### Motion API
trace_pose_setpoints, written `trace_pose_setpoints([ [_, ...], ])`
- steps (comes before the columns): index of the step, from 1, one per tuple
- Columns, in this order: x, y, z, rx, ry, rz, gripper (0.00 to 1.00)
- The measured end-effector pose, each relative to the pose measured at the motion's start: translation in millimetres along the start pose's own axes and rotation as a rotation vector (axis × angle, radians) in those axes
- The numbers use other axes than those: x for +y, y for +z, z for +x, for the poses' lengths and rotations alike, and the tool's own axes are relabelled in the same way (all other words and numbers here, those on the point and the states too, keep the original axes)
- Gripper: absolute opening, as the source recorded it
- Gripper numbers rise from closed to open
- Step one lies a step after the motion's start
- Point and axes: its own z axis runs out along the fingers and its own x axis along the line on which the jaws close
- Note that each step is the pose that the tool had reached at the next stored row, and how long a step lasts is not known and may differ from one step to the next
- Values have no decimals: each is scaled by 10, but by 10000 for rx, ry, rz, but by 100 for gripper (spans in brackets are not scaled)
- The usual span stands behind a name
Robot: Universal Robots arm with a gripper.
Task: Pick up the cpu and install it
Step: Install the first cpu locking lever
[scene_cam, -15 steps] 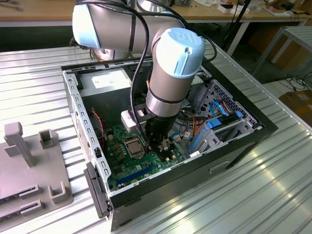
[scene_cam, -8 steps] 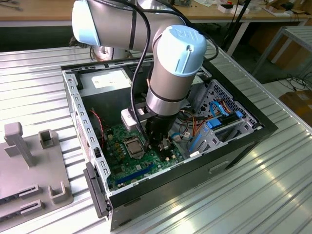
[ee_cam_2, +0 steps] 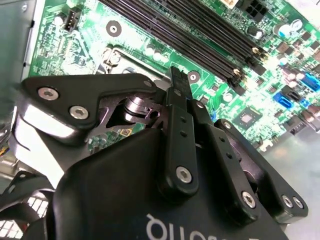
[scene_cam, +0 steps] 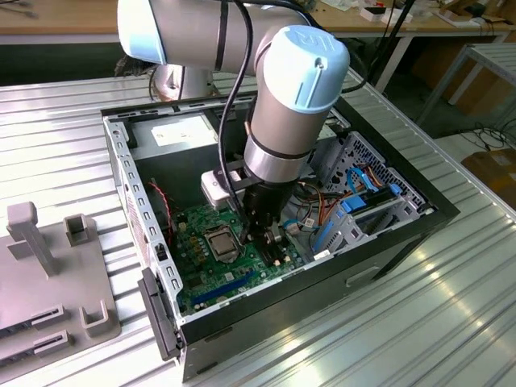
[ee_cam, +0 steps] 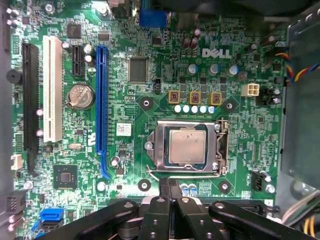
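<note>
Open black computer case (scene_cam: 387, 234) lies on ribbed metal worktop (scene_cam: 451, 322). Green motherboard (ee_cam: 150, 75) sits flat in case. Small square silver-grey cpu (ee_cam: 187, 145) sits inside hollow silver socket frame (ee_cam: 159, 145) on motherboard. Gripper (ee_cam: 169, 186) near socket frame. Grey plastic fixture (scene_cam: 48, 282) on worktop, at exterior view's left of case.

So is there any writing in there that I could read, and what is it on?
White maker's logo on the green circuit board: a brand name, left unquoted.
White sticker on the same board: print too small to read.
White letters on the gripper casing, second wrist view: cut off, unreadable.
Tiny white markings across the board: too small to read.
</note>
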Motion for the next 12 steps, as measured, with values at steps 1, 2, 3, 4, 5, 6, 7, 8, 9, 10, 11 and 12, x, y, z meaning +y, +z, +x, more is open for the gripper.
trace_pose_setpoints([
  [1, 7, 0, -4, -2, -1, 1, 11],
  [2, 33, -1, -11, -1, -4, 0, 11],
  [3, 54, -1, -15, -2, -5, -1, 11],
  [4, 93, -1, -26, -10, -7, 0, 11],
  [5, 141, -1, -42, -22, -7, 0, 11],
  [6, 150, -1, -45, -23, -7, 0, 11],
  [7, 150, -1, -45, -23, -8, 0, 11],
  [8, 150, -1, -45, -24, -9, 0, 11],
  [9, 150, -1, -45, -23, -9, 0, 11],
  [10, 154, -1, -45, -23, -8, 0, 11],
  [11, 157, -1, -45, -23, -8, 0, 11],
  [12, 157, -1, -45, -24, -8, 0, 11],
])
